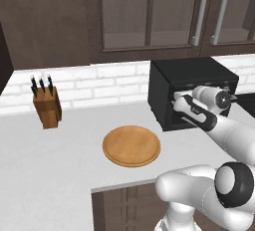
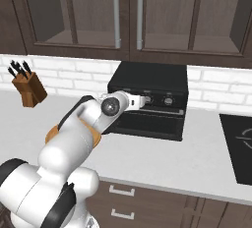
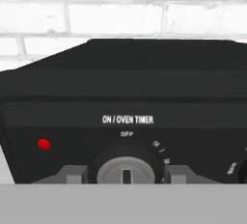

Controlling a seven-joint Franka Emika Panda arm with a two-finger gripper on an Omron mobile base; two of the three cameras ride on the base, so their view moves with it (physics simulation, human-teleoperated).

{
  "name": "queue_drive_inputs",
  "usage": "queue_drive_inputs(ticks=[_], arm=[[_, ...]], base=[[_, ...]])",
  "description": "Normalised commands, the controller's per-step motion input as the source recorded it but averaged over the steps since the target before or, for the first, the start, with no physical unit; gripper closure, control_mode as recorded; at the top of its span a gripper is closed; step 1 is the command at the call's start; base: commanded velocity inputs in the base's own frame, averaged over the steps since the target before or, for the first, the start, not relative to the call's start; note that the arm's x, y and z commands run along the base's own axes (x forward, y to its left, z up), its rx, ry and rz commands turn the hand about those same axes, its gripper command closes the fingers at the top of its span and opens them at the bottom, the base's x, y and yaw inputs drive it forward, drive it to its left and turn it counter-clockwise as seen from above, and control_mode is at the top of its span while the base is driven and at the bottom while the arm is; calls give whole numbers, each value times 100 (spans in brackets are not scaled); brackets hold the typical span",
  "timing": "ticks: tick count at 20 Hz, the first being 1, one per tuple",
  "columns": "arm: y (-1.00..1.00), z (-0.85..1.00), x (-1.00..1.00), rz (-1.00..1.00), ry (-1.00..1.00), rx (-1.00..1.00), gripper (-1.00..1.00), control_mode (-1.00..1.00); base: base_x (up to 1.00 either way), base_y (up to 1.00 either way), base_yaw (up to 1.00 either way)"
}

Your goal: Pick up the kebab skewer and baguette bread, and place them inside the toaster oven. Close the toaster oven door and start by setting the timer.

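Grey fingertips point(image 3: 72, 174) of the gripper point(image 3: 126, 175) flank the timer knob point(image 3: 125, 172), labelled ON / OVEN TIMER, jaws open around it. Beyond, the black toaster oven point(image 2: 147, 82) sits against white brick backsplash point(image 3: 96, 15), its door point(image 2: 147, 124) shut.

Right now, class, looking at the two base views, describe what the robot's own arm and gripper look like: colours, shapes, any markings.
The arm is built of glossy white rounded segments, with dark grey to black bands and round caps at the joints. Its wrist carries a dark grey section and a silvery disc with a dark centre. The gripper is a small white block. No cables are visible.
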Motion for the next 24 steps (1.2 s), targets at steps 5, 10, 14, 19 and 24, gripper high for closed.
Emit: queue_drive_inputs(ticks=[5,10,14,19,24], arm=[[0,0,0,0,0,0,100,-100],[0,-1,-10,0,-5,0,100,-100],[0,0,-16,0,-16,0,100,-100],[0,0,0,0,-4,0,100,-100],[0,4,13,0,0,3,100,-100]], base=[[0,0,0],[0,0,0],[0,0,0],[0,0,0],[0,0,0]])
